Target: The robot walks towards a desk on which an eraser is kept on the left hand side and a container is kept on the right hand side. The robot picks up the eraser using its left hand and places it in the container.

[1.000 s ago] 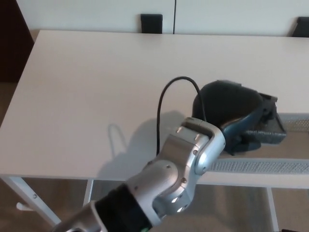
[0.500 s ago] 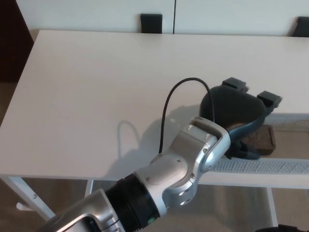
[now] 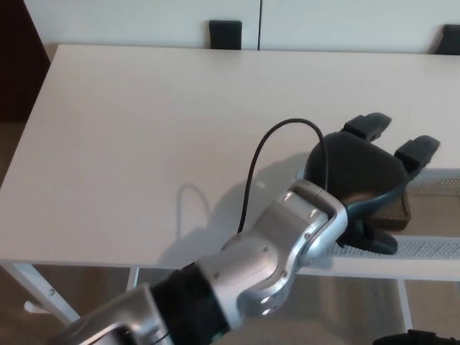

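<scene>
My left hand [image 3: 357,171] hovers over the left end of the white mesh container [image 3: 433,248] at the desk's right side. It is open: two fingers [image 3: 368,125] point up and away, and the thumb [image 3: 375,241] sits low by the container's near rim. The brown eraser [image 3: 395,208] lies inside the container just under the palm, mostly hidden by the hand and touching no finger. My silver left forearm [image 3: 284,248] reaches in from the lower left, with a black cable [image 3: 253,169] looping above it.
The white desk [image 3: 144,136] stretches wide to the left and back. Two dark chair backs [image 3: 225,34] stand behind its far edge. The desk's front edge and a white leg [image 3: 43,291] show at the lower left, above the brown floor.
The left hand, closed around the eraser over the container a second ago, has opened and its fingers have risen. The eraser now rests in the container, free of the hand.
</scene>
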You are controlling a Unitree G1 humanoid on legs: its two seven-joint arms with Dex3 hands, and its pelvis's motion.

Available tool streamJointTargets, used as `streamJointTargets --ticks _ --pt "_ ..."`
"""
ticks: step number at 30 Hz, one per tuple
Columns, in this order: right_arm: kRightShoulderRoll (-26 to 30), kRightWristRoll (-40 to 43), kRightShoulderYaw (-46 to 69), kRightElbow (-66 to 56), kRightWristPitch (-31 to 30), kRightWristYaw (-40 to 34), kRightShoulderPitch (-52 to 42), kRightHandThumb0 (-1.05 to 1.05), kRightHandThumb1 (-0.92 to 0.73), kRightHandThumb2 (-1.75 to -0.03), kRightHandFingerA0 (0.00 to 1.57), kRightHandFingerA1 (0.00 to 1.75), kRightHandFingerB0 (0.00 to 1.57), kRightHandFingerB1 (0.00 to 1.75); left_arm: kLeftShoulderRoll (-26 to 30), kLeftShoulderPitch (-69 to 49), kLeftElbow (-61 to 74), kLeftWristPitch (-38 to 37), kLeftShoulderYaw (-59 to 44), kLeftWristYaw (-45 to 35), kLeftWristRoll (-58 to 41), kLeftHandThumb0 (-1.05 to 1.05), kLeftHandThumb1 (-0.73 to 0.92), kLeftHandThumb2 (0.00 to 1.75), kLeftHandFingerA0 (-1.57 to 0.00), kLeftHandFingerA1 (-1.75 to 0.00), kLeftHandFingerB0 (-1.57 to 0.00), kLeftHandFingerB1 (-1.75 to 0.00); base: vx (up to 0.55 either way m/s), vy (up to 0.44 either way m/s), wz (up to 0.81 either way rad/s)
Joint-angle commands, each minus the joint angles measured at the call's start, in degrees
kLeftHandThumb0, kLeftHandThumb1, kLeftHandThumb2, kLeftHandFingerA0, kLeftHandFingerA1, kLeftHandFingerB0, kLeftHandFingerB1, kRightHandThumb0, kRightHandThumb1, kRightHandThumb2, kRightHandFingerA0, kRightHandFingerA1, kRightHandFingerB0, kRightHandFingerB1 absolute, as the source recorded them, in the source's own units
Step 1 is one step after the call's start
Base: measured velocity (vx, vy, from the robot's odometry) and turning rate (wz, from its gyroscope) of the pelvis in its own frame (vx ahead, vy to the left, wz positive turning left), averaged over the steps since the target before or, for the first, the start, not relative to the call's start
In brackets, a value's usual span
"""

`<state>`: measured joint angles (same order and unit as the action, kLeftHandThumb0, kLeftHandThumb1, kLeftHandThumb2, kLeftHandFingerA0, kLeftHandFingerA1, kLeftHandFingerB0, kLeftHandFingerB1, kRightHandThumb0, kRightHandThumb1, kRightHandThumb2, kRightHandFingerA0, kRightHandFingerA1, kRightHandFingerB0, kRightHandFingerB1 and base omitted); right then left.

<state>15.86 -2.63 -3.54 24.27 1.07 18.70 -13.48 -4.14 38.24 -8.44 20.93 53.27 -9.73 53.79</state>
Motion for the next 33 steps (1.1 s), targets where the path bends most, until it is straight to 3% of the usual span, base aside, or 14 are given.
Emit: streamJointTargets --ticks 1,6,9,15,16,18,20,26,27,28,29,31,32,33 --pt "1.1 -0.2 0.3 0.0 0.3 0.4 -0.2 -0.37 -0.57 -0.56 0.64 0.48 0.55 0.42 6.2 -10.8 23.1 -6.1 -4.3 -2.2 -5.2 -0.88 0.59 1.01 0.00 -0.07 0.00 -0.20 0.00 0.000 0.00" --pt "3.2 -1.9 -0.8 2.4 2.2 1.4 0.7 -0.52 -0.64 -0.59 0.66 0.50 0.53 0.42 11.3 -22.4 51.4 -1.3 -13.8 -19.3 -29.1 -0.76 0.52 0.94 0.00 -0.27 -0.17 -0.48 0.00 0.000 0.00" --pt "2.6 -0.6 0.0 0.6 0.7 1.6 0.0 -0.45 -0.57 -0.57 0.70 0.54 0.55 0.43 13.4 -29.4 61.3 3.6 -26.5 -29.3 -51.5 -0.81 0.52 0.85 -0.12 -0.38 -0.27 -0.43 0.00 0.000 0.00" --pt "1.4 1.1 1.1 2.1 0.0 1.4 -0.9 -0.39 -0.58 -0.57 0.64 0.51 0.55 0.43 25.8 -33.5 60.6 0.1 -50.6 -41.5 -88.0 -0.87 0.52 0.89 -0.17 -0.39 -0.44 -0.47 0.00 0.000 0.00" --pt "1.4 1.2 1.2 2.4 0.2 1.4 -0.8 -0.38 -0.57 -0.57 0.64 0.51 0.55 0.43 27.8 -34.9 59.0 -1.6 -53.9 -43.8 -93.9 -0.84 0.65 0.61 -0.26 -0.30 -0.56 -0.38 0.00 0.000 0.00" --pt "1.8 -0.2 0.5 3.9 1.4 0.7 -0.5 -0.40 -0.57 -0.57 0.64 0.48 0.54 0.42 31.9 -38.5 56.4 0.4 -60.3 -49.5 -105.6 -0.85 0.61 0.60 -0.27 -0.31 -0.61 -0.39 0.00 0.000 0.00" --pt "1.3 -0.4 0.5 3.6 -1.1 -0.2 -0.3 -0.35 -0.58 -0.57 0.62 0.46 0.55 0.42 37.0 -41.2 53.8 4.0 -69.5 -59.5 -110.3 -0.91 0.66 0.61 -0.38 -0.32 -0.54 -0.37 0.00 0.000 0.00" --pt "1.4 -0.6 -0.1 5.0 1.0 0.4 -0.7 -0.36 -0.59 -0.57 0.58 0.48 0.53 0.43 42.9 -44.5 51.3 8.7 -77.5 -68.3 -114.7 -0.93 0.66 0.62 -0.44 -0.34 -0.60 -0.38 0.00 0.000 0.00" --pt "1.4 -0.7 -0.2 5.1 1.3 0.4 -0.7 -0.37 -0.58 -0.57 0.58 0.48 0.54 0.43 40.5 -48.0 51.6 5.8 -78.3 -66.3 -118.6 -0.95 0.55 1.06 -0.45 -0.45 -0.69 -0.54 0.00 0.000 0.00" --pt "1.4 -0.8 -0.3 5.1 1.4 0.4 -0.7 -0.37 -0.58 -0.57 0.58 0.48 0.54 0.43 39.5 -49.7 51.7 4.4 -78.6 -65.3 -120.5 -0.95 0.55 1.06 -0.45 -0.45 -0.69 -0.54 0.00 0.000 0.00" --pt "1.4 -0.8 -0.4 5.4 1.6 0.3 -0.5 -0.38 -0.58 -0.57 0.58 0.49 0.54 0.43 38.6 -51.7 51.1 3.8 -79.7 -66.6 -121.6 -0.96 0.75 0.64 -0.54 -0.37 -0.70 -0.40 0.00 0.000 0.00" --pt "1.4 -0.9 -0.4 5.4 1.5 0.4 -0.5 -0.39 -0.58 -0.57 0.59 0.49 0.54 0.43 42.1 -52.2 49.8 7.9 -84.5 -70.8 -120.2 -0.99 0.74 0.63 -0.63 -0.43 -0.75 -0.42 0.00 0.000 0.00" --pt "1.5 -0.9 -0.4 5.5 1.5 0.3 -0.5 -0.38 -0.58 -0.57 0.59 0.49 0.54 0.43 42.8 -53.3 50.9 7.0 -86.4 -69.5 -120.2 -0.91 0.49 0.99 -0.67 -0.54 -0.77 -0.53 0.00 0.000 0.00" --pt "1.6 -1.0 -0.5 5.4 1.4 0.3 -0.4 -0.38 -0.58 -0.57 0.59 0.49 0.54 0.43 42.2 -54.7 51.6 5.8 -87.0 -67.7 -121.3 -0.91 0.49 0.99 -0.67 -0.54 -0.77 -0.53 0.00 0.000 0.00"
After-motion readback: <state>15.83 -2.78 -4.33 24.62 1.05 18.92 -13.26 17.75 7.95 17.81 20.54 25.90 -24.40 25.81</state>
